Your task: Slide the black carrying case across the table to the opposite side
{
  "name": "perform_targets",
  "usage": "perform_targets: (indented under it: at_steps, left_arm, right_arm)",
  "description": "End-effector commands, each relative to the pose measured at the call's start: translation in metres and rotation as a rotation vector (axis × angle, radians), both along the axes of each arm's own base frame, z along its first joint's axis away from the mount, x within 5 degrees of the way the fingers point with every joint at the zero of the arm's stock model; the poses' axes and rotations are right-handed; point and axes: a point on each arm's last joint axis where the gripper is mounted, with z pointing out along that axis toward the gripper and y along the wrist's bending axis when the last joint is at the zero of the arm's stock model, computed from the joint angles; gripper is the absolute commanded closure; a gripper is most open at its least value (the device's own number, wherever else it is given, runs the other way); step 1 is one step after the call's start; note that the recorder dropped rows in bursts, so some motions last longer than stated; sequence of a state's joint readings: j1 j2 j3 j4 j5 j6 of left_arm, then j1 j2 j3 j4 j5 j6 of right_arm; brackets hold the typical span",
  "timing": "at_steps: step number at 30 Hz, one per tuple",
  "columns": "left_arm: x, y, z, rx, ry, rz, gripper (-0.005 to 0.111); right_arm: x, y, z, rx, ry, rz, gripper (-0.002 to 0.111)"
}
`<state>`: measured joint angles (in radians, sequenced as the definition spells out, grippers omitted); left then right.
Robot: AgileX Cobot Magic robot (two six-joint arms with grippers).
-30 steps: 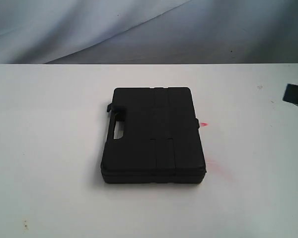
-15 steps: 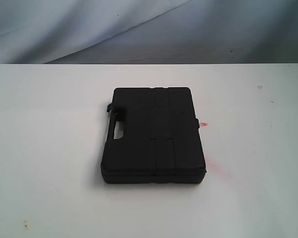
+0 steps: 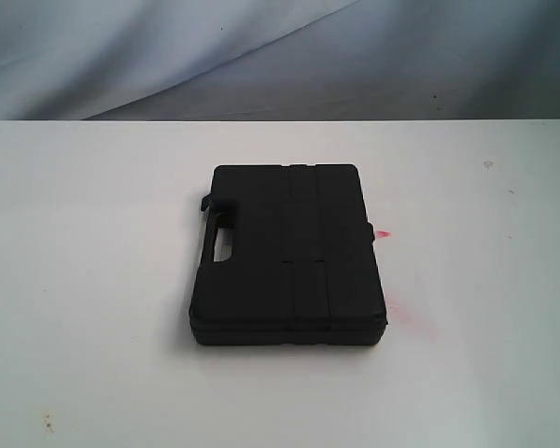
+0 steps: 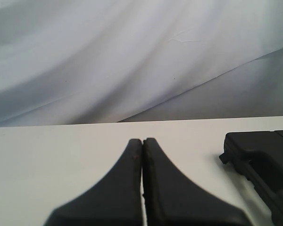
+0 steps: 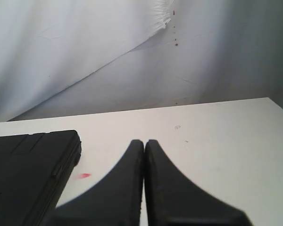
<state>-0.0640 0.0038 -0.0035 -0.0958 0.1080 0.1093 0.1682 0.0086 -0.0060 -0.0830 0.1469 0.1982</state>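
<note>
Operator: Since one second earlier, we noted one change: a dark part at the right edge of the exterior view had left that view. Everything else matched.

Checker: Where did we find the case (image 3: 289, 257)?

Operator: We found it lying flat near the middle of the table (image 3: 93, 280), its slot handle (image 3: 223, 247) on the left side in the exterior view. Neither arm touched it. A small red mark (image 3: 384, 233) lay on the tabletop just beside its right edge, with a fainter red smear (image 3: 406, 315) near its right front corner.

Checker: And the claws?

Operator: We saw the left gripper (image 4: 142, 140) with its fingers pressed together, holding nothing, above bare table, the case off to one side. The right gripper (image 5: 144, 141) was likewise closed and empty, apart from the case. A grey-white cloth (image 3: 261, 56) hung behind the table.
</note>
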Motion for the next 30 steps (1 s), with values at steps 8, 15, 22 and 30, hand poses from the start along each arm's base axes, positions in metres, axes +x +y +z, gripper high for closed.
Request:
perform_targets:
  at_steps: [8, 15, 22, 30]
  left_arm:
    - [-0.0002, -0.0002, -0.0005, 0.0, -0.005, -0.005, 0.106]
    - [-0.0002, -0.0002, -0.0005, 0.0, -0.005, -0.005, 0.106]
    - [-0.0002, -0.0002, -0.0005, 0.0, -0.005, -0.005, 0.106]
    - [-0.0002, -0.0002, -0.0005, 0.0, -0.005, -0.005, 0.106]
  right_arm:
    - [-0.0007, 0.0008, -0.0032, 0.061, 0.026, 0.002, 0.108]
    - [-0.0008, 0.0014, -0.0038, 0.064, 0.033, 0.009, 0.108]
    - [-0.0008, 0.0013, -0.0038, 0.057, 0.032, 0.008, 0.108]
    - [-0.0008, 0.0013, -0.0038, 0.057, 0.032, 0.008, 0.108]
